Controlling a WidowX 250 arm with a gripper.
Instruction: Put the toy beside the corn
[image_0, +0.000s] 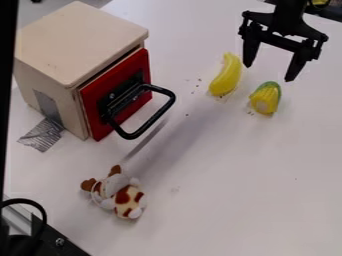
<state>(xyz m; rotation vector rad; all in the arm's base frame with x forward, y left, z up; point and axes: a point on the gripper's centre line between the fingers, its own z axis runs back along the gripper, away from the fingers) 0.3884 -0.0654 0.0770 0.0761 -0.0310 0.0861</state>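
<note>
My gripper (269, 72) hangs at the upper right, open, with nothing between its fingers. Just below it on the white table lies the corn (266, 98), yellow with a green end. The toy (125, 194), a small plush animal in white with brown patches, lies at the lower left, well apart from both the corn and the gripper.
A yellow banana (227, 75) lies left of the corn. At the upper left stands a wooden box (73, 42) with a red front (125, 93) and a black handle (160, 116) sticking out over the table (234, 200). Black equipment with a cable occupies the lower left corner.
</note>
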